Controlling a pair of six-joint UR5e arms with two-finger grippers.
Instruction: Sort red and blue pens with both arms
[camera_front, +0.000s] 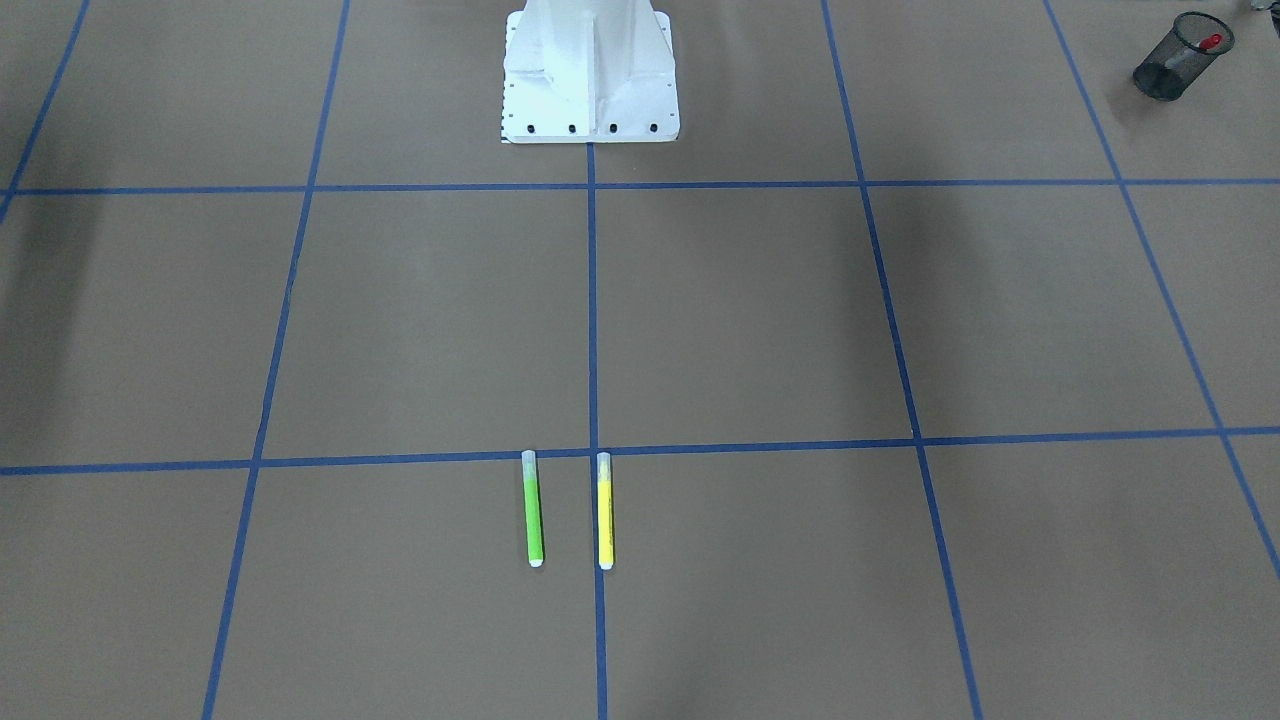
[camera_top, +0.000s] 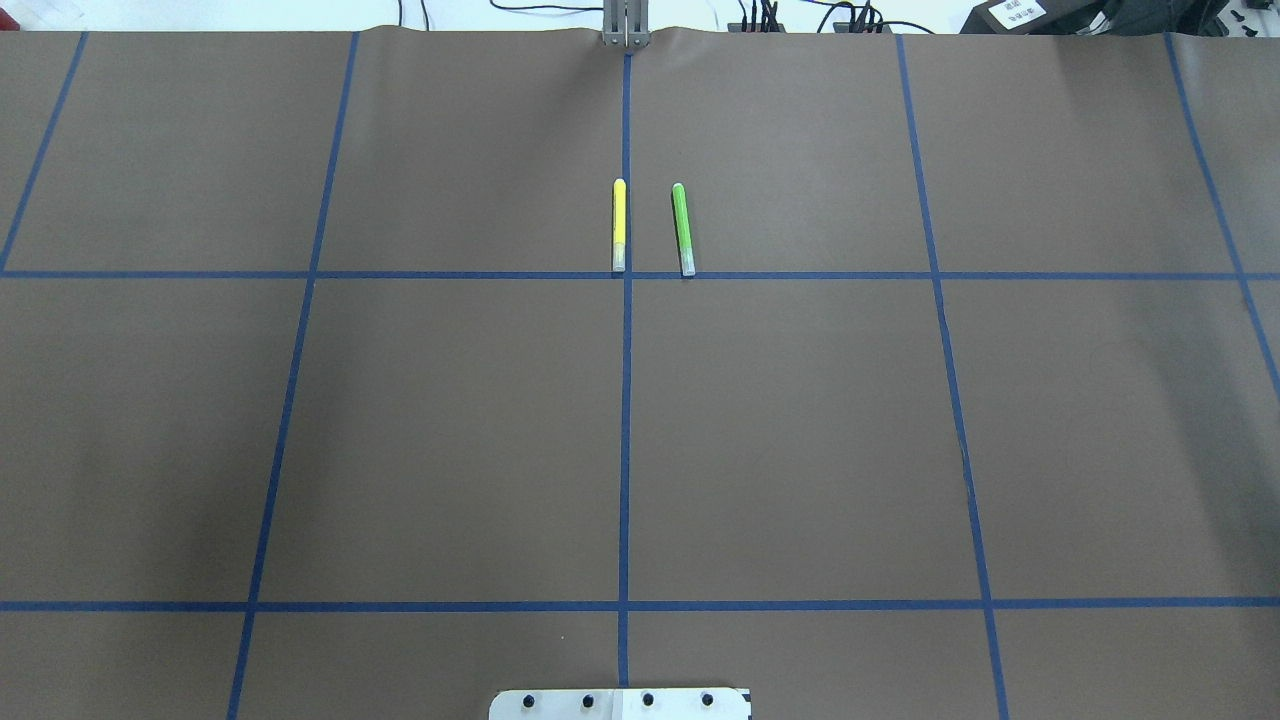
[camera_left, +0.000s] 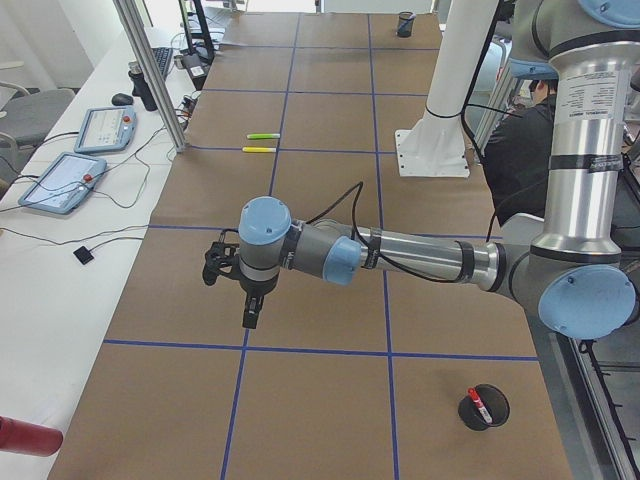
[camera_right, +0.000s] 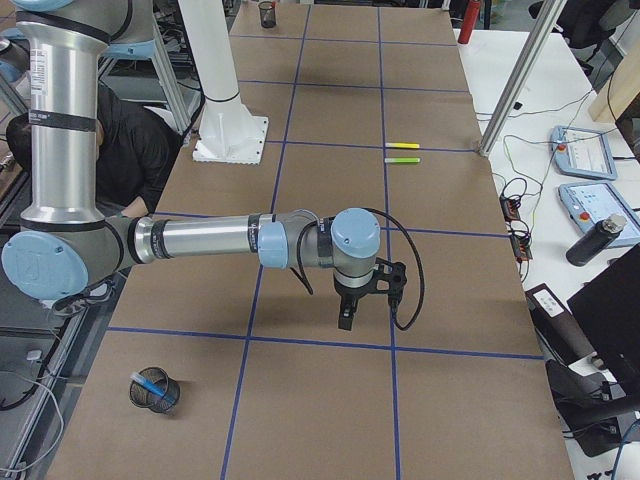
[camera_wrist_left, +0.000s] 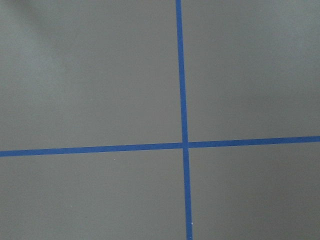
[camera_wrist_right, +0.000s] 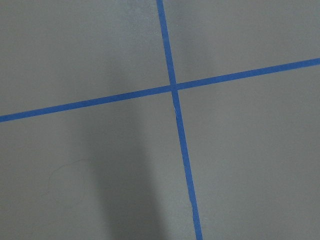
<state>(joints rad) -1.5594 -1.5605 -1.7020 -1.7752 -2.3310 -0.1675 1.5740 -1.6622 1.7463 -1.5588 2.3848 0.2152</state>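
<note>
Stretching level over table (camera_left: 320, 410): left arm (camera_left: 410, 255), right arm (camera_right: 200, 240); left pincer (camera_left: 250, 318), right pincer (camera_right: 345, 320) downward, closure cannot tell.

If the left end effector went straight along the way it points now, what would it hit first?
The left end effector points down, so most likely the table, near a tape cross. Its wrist view shows nothing else in the way.
</note>
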